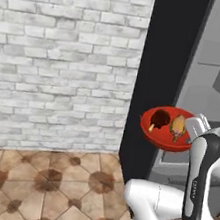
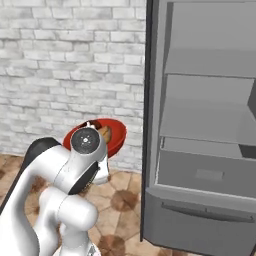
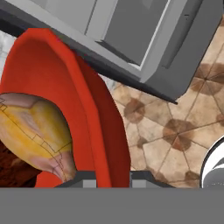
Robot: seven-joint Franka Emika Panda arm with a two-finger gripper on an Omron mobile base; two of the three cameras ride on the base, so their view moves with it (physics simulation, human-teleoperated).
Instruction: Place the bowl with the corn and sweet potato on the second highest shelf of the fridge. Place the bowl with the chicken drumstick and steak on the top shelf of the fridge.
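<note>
Beside the open fridge point(image 2: 200, 125), red bowl point(image 1: 164, 136) with chicken drumstick point(image 1: 178, 126) and steak point(image 1: 159, 119), rim pinched in the closed pincer point(image 3: 114, 181).

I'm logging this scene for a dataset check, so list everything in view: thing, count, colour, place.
bowl: one, glossy red, held in the air beside the fridge's black side, its rim between the fingers.
chicken drumstick: one, tan-golden, in the bowl.
steak: one, dark brown, in the bowl next to the drumstick.
fridge: one, grey with black side, open, to the right.
inner shelves: several, light grey, bare.
brick wall: one, white, behind.
tiled floor: brown and tan, below.
gripper: one, shut on the bowl's rim.
arm: one, white with dark joints.
</note>
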